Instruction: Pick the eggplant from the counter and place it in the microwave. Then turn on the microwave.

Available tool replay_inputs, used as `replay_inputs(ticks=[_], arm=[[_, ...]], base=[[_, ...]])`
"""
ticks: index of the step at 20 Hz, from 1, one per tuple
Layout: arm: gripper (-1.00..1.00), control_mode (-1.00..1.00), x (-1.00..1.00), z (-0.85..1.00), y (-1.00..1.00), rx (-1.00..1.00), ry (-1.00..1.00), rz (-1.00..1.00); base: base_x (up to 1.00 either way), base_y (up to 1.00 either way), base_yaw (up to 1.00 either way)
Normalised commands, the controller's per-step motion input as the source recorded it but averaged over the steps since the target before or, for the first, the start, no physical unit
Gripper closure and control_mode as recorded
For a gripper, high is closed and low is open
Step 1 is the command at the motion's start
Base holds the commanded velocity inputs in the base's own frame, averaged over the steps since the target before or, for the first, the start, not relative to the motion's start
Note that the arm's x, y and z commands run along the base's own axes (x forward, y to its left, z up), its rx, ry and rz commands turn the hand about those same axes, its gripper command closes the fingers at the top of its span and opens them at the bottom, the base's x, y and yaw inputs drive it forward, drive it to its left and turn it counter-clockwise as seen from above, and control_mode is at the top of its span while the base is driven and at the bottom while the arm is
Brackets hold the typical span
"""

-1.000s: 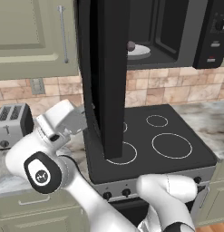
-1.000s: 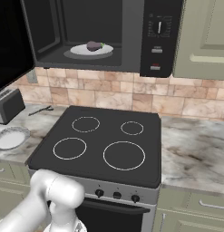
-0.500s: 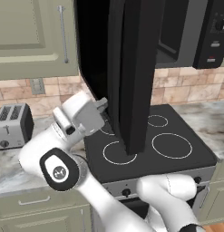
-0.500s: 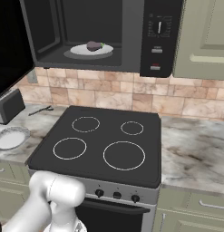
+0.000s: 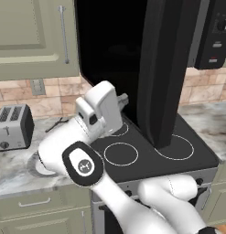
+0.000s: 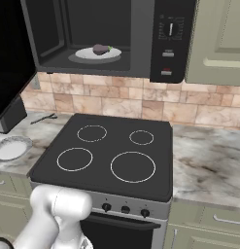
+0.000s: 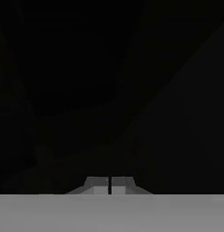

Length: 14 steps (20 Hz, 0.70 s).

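The small dark purple eggplant [image 6: 100, 49] lies on a white plate [image 6: 90, 54] inside the open microwave [image 6: 141, 39], whose control panel [image 6: 171, 39] is on the right. The wide glossy black door [image 5: 164, 68] stands swung out over the stove, and its edge [image 6: 9, 58] shows at the left of the right base view. My gripper [image 5: 123, 97] is close against the door's dark outer face. In the hand view the gripper [image 7: 109, 186] is shut with nothing in it, facing a dark glossy surface.
A black four-ring stovetop [image 6: 111, 155] lies below the microwave. The marbled counter [image 6: 209, 160] runs to its right. On the left stand a silver toaster [image 5: 13, 127] and a small white plate [image 6: 12, 148]. Sage-green cabinets [image 5: 32, 36] hang on the wall.
The microwave door has swung further right in the left base view, toward shutting. My hand has followed it rightward behind the door. The eggplant has stayed on its plate.
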Motion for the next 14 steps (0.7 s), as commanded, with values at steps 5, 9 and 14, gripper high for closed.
replay_inputs(ticks=[5,9,14], arm=[[1.0,-1.0,0.0,0.09,-0.5,0.06,0.18,0.0],[1.0,-1.0,0.0,0.08,-0.48,0.07,0.17,0.0],[1.0,-1.0,0.04,0.1,-0.48,0.07,0.17,0.02]], base=[[0.0,0.0,0.0],[0.0,0.0,0.0],[0.0,0.0,0.0]])
